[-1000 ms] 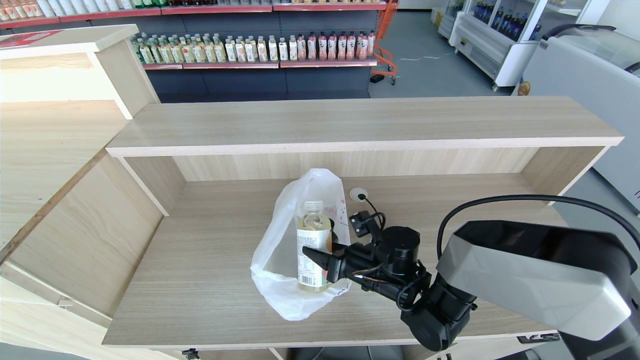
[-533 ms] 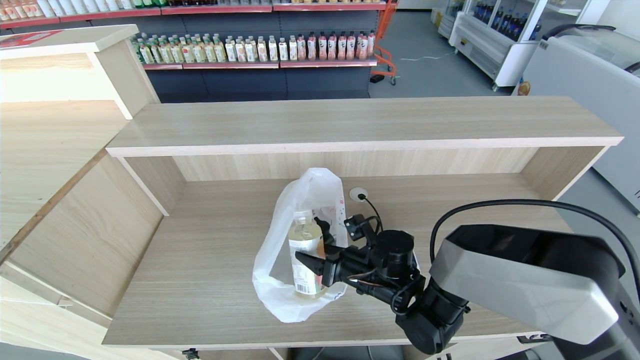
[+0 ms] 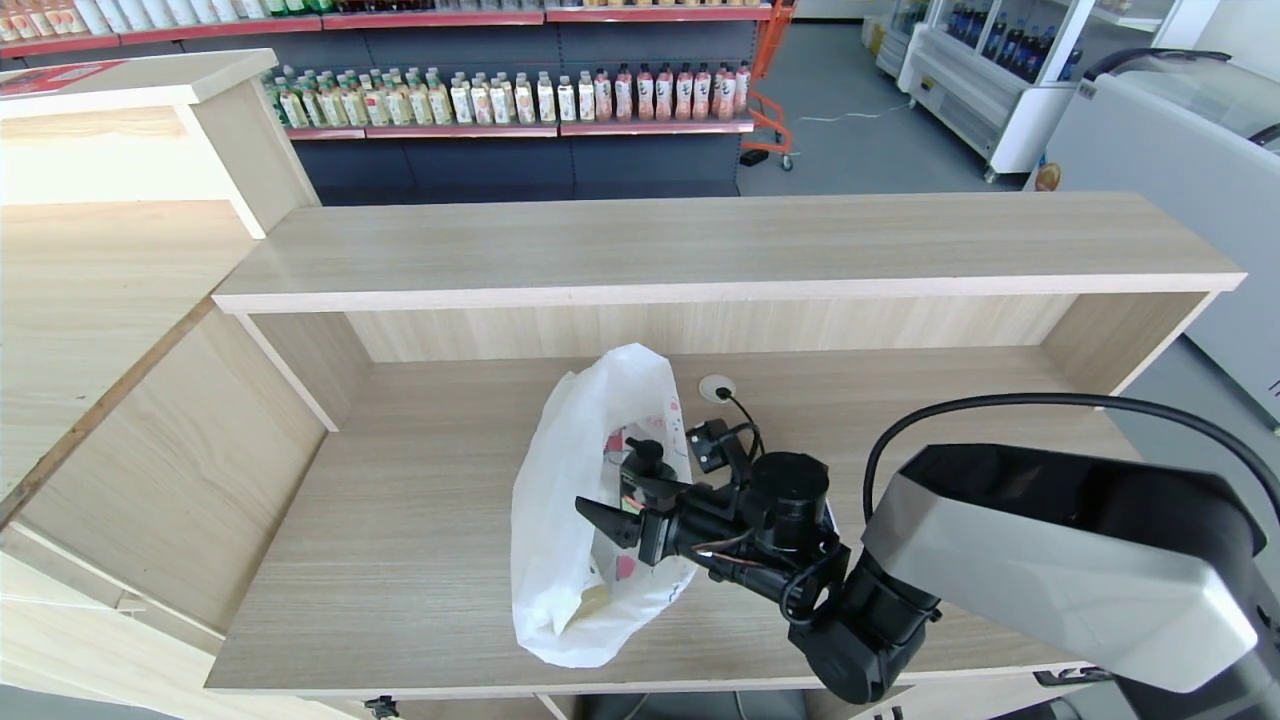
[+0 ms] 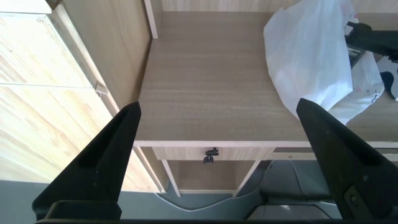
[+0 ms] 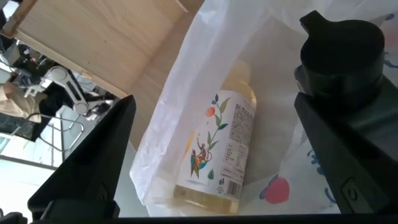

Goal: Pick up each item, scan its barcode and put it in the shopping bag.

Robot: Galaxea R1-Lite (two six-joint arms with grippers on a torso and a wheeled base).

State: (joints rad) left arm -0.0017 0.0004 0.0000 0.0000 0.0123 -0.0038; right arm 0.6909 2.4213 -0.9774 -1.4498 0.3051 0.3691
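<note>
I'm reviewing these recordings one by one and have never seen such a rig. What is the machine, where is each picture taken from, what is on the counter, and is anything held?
This is a wheeled robot with two arms, each ending in a two-fingered gripper. The wide picture comes from a camera on its head, looking down at a wooden shop counter. The other two come from cameras on its wrists, so the dark wedges at their edges are that arm's own fingers. A white plastic shopping bag sits on the counter. The right gripper hangs at the bag's mouth with its fingers apart. Its wrist picture looks down on a drink bottle lying inside the bag. The left gripper is open too, near the counter's front edge. Neither holds anything.
</note>
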